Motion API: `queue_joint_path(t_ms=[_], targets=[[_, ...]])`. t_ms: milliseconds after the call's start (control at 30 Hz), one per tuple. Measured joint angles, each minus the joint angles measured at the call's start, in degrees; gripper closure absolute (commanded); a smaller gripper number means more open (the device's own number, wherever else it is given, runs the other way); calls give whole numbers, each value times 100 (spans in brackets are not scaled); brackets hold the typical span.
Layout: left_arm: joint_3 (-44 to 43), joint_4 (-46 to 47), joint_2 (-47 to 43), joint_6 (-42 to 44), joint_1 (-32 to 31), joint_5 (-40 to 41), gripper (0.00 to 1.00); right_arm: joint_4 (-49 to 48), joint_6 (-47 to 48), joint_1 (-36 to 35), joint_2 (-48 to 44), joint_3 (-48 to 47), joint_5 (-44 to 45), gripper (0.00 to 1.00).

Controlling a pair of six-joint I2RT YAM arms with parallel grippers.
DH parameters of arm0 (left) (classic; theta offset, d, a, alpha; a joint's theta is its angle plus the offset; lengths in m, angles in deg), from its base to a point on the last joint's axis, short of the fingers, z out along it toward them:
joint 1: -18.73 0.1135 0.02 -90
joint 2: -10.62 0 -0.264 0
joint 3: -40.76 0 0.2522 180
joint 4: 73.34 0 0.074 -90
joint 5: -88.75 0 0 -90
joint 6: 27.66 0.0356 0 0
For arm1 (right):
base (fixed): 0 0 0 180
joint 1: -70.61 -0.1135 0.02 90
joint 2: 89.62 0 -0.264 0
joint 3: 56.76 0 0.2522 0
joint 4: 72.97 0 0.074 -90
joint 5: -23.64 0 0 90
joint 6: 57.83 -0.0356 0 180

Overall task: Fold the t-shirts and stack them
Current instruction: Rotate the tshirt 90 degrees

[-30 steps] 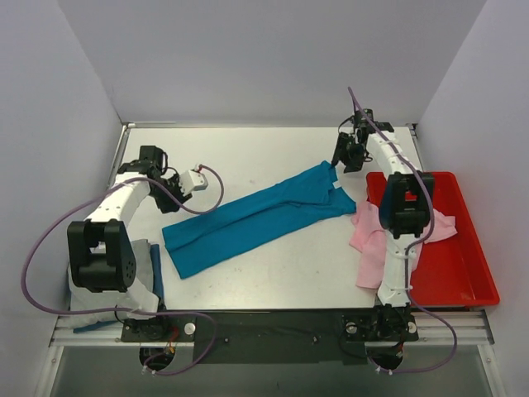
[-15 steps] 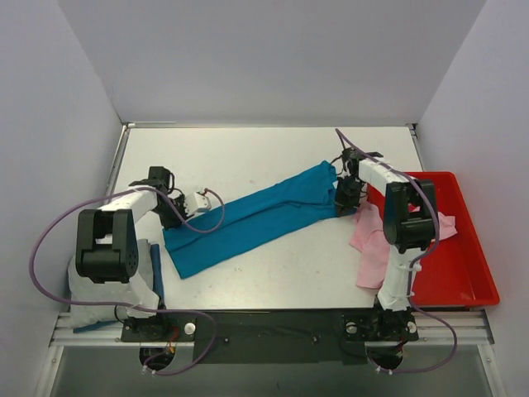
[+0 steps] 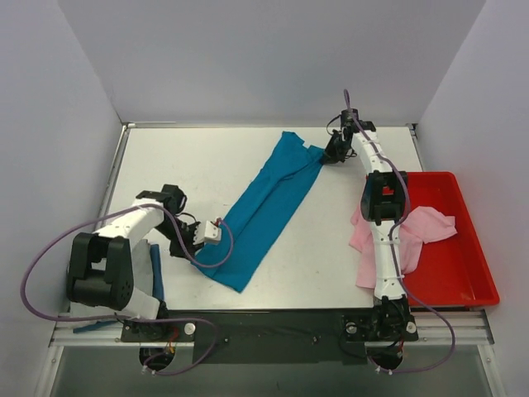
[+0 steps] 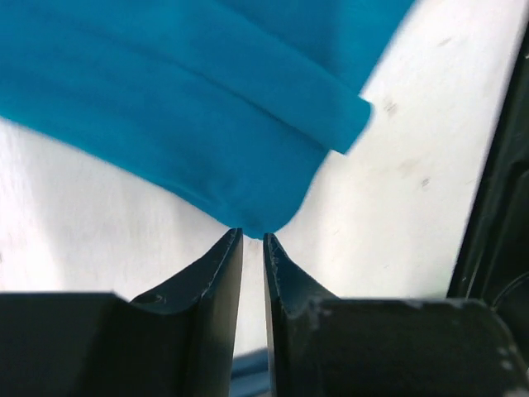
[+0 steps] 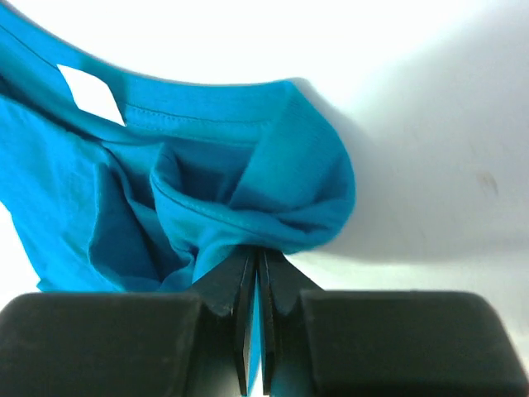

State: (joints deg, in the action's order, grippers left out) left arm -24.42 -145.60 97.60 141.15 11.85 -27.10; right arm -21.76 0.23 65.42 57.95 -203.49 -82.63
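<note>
Teal t-shirt [image 3: 264, 203] long axis diagonal, collar [image 5: 207, 120] far-right, hem near-left.

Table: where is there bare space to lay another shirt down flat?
Two bare patches: the far-left of the table, between the teal shirt and the left edge, and the middle strip between the teal shirt and the pink shirt. Crowded: the near-left corner, where the grey shirt lies, and the right side, taken by the red tray.
</note>
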Motion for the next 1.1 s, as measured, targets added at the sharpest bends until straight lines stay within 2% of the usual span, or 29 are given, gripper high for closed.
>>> queue_joint_path(t_ms=[67, 167, 333, 500, 567, 633, 667, 700, 900, 967, 1000, 1033, 1067, 1100], targets=[[22, -155, -186, -4, -387, -208, 69, -275, -114, 20, 310, -446, -195, 84], [129, -184, -658, -35, -780, -426, 67, -745, -249, 74, 153, -57, -367, 75], [715, -133, -1432, -79, -691, -420, 61, -1145, -531, 326, -643, 1215, -407, 63], [1300, 232, -1895, -37, -339, -448, 54, -1453, -861, 577, -697, 1283, -553, 61], [1453, 452, -2149, -22, -319, -490, 53, -1523, -1058, 586, -531, 1147, -658, 63], [1648, 730, -2487, 11, -313, -533, 53, -1641, -1255, 535, -304, 979, -726, 78], [1711, 833, -2612, 28, -315, -562, 53, -1753, -1401, 501, -188, 903, -839, 93], [1770, 942, -2712, 52, -315, -592, 53, -1810, -1480, 466, -131, 852, -846, 98], [1895, 1130, -2758, 304, -315, -682, 53, -2343, -2184, 304, 457, 216, -953, 100], [1895, 1156, -2706, 376, -315, -734, 52, -2588, -2398, 299, 767, -199, -925, 92], [1895, 1176, -2669, 407, -315, -763, 52, -2752, -2503, 306, 909, -389, -876, 76], [1895, 1198, -2627, 424, -321, -796, 51, -2898, -2586, 313, 1005, -498, -835, 67], [1895, 1226, -2590, 422, -332, -822, 50, -3130, -2717, 334, 1095, -575, -852, 50], [1895, 1270, -2538, 413, -358, -852, 50, -3289, -2774, 343, 1139, -636, -782, 41]])
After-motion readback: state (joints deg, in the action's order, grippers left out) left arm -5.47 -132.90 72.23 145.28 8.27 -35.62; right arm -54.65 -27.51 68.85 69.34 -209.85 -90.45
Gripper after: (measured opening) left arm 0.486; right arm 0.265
